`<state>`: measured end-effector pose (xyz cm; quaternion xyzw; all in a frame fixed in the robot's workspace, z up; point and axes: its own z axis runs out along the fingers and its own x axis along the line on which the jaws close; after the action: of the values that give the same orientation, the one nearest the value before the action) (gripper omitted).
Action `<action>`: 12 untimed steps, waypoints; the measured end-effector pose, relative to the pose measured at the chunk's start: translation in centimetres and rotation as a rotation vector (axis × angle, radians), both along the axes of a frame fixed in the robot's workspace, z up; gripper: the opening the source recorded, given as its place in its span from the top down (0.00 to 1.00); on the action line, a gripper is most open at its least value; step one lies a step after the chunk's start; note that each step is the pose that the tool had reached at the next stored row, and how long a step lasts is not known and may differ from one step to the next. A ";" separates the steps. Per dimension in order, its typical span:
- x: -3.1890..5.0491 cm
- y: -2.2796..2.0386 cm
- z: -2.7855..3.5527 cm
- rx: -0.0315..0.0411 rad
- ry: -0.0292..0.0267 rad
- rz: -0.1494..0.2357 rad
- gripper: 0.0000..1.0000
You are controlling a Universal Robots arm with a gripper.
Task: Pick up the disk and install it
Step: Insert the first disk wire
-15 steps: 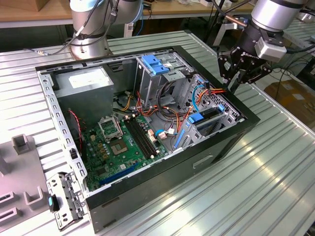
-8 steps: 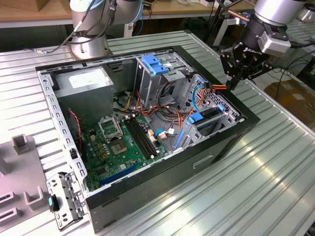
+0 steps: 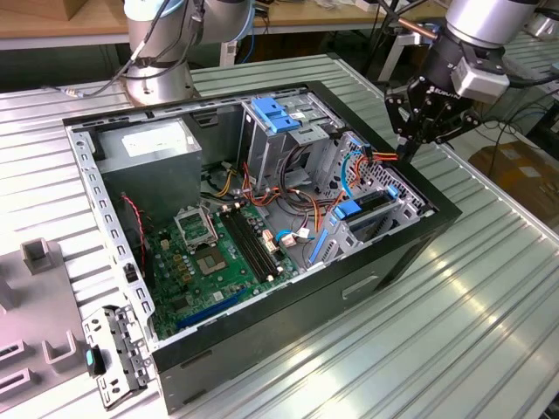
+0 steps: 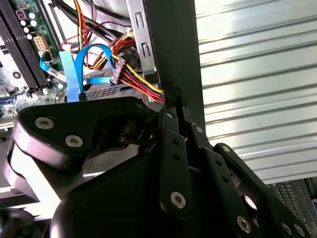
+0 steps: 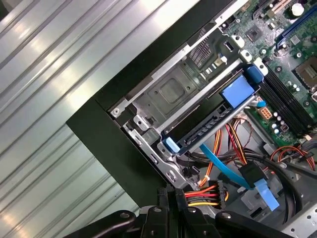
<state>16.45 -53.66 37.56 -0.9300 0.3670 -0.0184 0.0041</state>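
Holding gripper (image 4: 173, 96) fingers closed on pwr wires (image 4: 143, 83) by case wall (image 4: 173, 49), prob. clearing cables off drive cage (image 5: 173, 91).

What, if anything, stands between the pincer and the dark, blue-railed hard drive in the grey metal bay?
In the first wrist view, a bundle of red, yellow and black wires and a flat blue ribbon cable lie between the pincer and the dark, blue-railed hard drive.
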 end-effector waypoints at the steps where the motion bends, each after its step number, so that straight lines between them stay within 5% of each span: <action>1: 0.00 0.00 -0.02 0.0000 0.0000 -0.016 0.83; 6: -0.01 0.00 -0.05 -0.0002 0.0000 -0.109 0.83; 12: -0.10 0.00 -0.06 -0.0001 0.0000 -0.121 0.83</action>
<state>16.35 -53.66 37.50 -0.9061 0.4227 -0.0187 0.0030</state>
